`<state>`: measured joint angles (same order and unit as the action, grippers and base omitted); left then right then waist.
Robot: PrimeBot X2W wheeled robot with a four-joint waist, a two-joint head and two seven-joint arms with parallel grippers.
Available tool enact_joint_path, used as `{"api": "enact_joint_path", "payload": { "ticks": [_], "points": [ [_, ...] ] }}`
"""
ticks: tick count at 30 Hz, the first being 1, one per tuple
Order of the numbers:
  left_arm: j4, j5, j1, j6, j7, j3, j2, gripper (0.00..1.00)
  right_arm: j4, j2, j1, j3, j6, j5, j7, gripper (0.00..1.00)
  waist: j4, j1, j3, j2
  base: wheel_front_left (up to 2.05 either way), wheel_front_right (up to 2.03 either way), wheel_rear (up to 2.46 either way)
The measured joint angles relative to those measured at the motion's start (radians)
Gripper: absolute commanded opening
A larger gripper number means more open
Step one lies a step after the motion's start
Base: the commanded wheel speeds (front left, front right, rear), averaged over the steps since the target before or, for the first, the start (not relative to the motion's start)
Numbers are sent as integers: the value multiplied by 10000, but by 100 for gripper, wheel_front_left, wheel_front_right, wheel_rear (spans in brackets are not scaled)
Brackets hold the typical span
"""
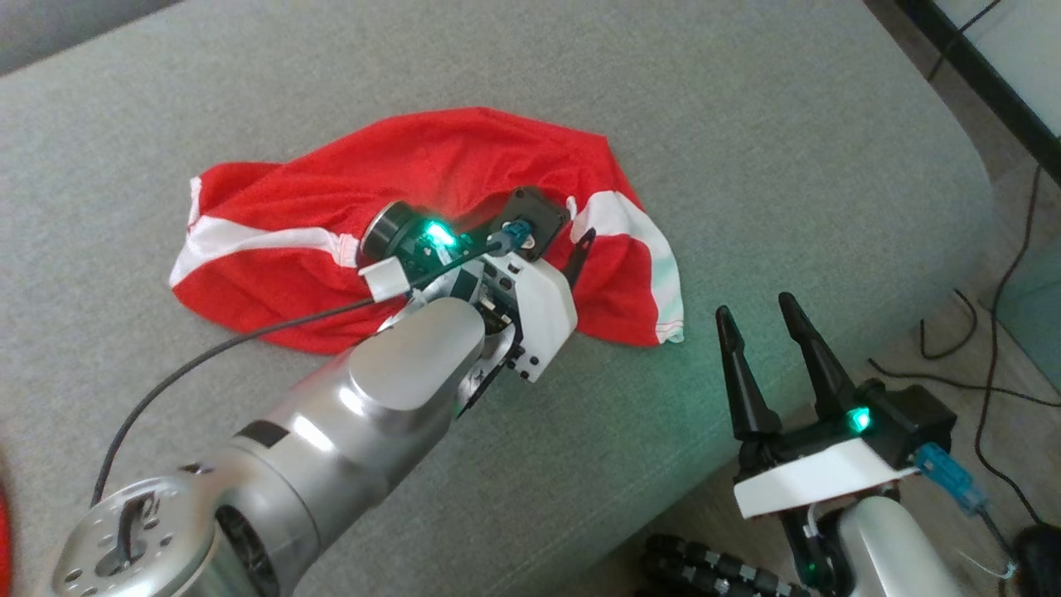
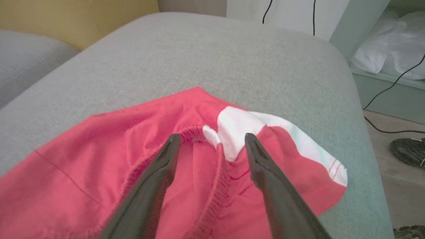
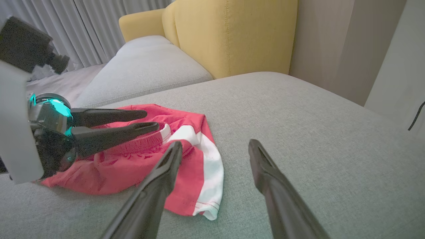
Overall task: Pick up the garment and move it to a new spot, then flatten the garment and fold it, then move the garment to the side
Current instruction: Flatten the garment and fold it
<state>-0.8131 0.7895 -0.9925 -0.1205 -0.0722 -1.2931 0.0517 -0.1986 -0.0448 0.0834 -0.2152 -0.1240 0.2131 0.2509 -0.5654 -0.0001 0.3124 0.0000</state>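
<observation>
The garment [image 1: 431, 166] I'm working with is thin red cloth with a fine mesh-like weave, broad white bands and a ribbed, gathered hem. It lies crumpled in a lopsided heap of soft folds on the middle of the grey cushion [image 1: 746, 124]. The cushion is covered in a flat, tightly woven fabric and has rounded corners. One white-banded flap with red stitching trails off at the near right end of the heap.

My left gripper [image 2: 212, 141] sits over the right half of the garment, its two long, dark, tapering fingers spread apart and grasping nothing. From its own wrist camera the tips straddle the ribbed hem where it meets a white patch; I cannot tell whether they touch the cloth. From the right wrist camera those fingers lie nearly level just above the red fabric.

My right gripper [image 1: 756, 308] is likewise released and empty, fingers parted. It stands at the near right edge of the cushion, to the right of the garment and apart from it; the white-banded flap is the part closest to it. On the far side of the cushion rises a yellow sofa back [image 3: 232, 33] with a stitched seam.
</observation>
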Motion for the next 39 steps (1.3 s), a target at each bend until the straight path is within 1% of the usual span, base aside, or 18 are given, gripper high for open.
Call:
{"api": "enact_joint_path", "payload": {
  "ticks": [3, 4, 5, 6, 8, 12, 15, 17, 19, 22, 25, 27, 30, 33, 36, 37, 38, 39],
  "points": [
    [-96, -138, 3, 240, -418, -8, -6, 100, 4, 0, 0, 17, 0, 73, 0, 100, -27, 1, 236, 0, 0, 0, 0],
    [-163, -238, 9, 297, -514, -8, 0, 75, 17, 0, 0, 25, 0, 75, 0, 100, -36, 1, 308, 0, 0, 0, 0],
    [-207, -316, 21, 374, -596, -8, 6, 35, 33, 2, 0, 33, 0, 105, 0, 100, -46, 1, 373, 0, 0, 0, 0],
    [-219, -355, 54, 464, -606, -8, 8, 0, 52, 2, 0, 46, 0, 163, 0, 100, -54, 2, 429, 0, 0, 0, 0],
    [-226, -531, 193, 692, -658, -15, 8, 0, 109, 2, 2, 77, 0, 167, 0, 100, -75, 1, 527, 0, 0, 0, 0],
    [61, -410, 118, 663, 148, -4, 31, 0, 109, 2, 5, 128, 0, 176, 0, 100, -65, 2, 463, 0, 0, 0, 0],
    [412, -180, -83, 405, 1020, 35, 21, 0, 23, 2, 30, 107, 0, 151, 0, 100, -29, 1, 256, 0, 0, 0, 0],
    [510, -140, -420, 142, 1588, 111, 13, 0, -69, 2, 93, 19, 0, 121, 0, 100, 15, 2, 50, 0, 0, 0, 0],
    [675, -136, -751, -23, 2098, 314, 2, 0, -77, 2, 84, 98, 0, -42, 0, 100, 148, -1, -168, 0, 0, 0, 0],
    [984, -31, -846, -35, 2550, 362, -67, 0, -79, -4, 61, 462, 0, -311, 0, 100, 635, 0, -416, 0, 0, 0, 0],
    [1248, -33, -237, -169, 2823, 347, 81, 0, -81, 0, -3, 706, 0, -508, 0, 100, 1291, 0, -640, 0, 0, 0, 0],
    [1611, -42, 519, -368, 2936, 305, 374, 0, -88, -2, -165, 836, 0, -633, 2, 100, 1764, 0, -792, 0, 0, 0, 0],
    [2173, -151, 1845, -662, 2938, 196, 993, 0, -105, -2, -425, 988, 0, -727, 0, 100, 2478, 0, -1011, 0, 0, 0, 0],
    [2658, -173, 3065, -821, 2884, 6, 1492, 0, -104, -2, -531, 1080, 0, -872, 0, 100, 3170, 0, -1200, 0, 0, 0, 0],
    [2941, -364, 3943, -836, 2694, -31, 1701, 0, -111, -2, -535, 1104, 0, -976, 0, 100, 3789, -1, -1354, 0, 0, 0, 0],
    [3047, -399, 4145, -796, 2621, -33, 1726, 4, -117, 0, -535, 1099, 0, -1005, 0, 100, 3970, 0, -1398, 0, 0, 0, 0],
    [3124, -414, 4300, -683, 2569, -36, 1720, 42, -119, 0, -535, 1101, 0, -1005, 0, 100, 4128, -1, -1434, 0, 0, 0, 0],
    [3191, -487, 4420, -554, 2489, -44, 1707, 93, -119, -2, -535, 1106, 0, -1005, 0, 100, 4272, -1, -1466, 0, 0, 0, 0]
  ]
}}
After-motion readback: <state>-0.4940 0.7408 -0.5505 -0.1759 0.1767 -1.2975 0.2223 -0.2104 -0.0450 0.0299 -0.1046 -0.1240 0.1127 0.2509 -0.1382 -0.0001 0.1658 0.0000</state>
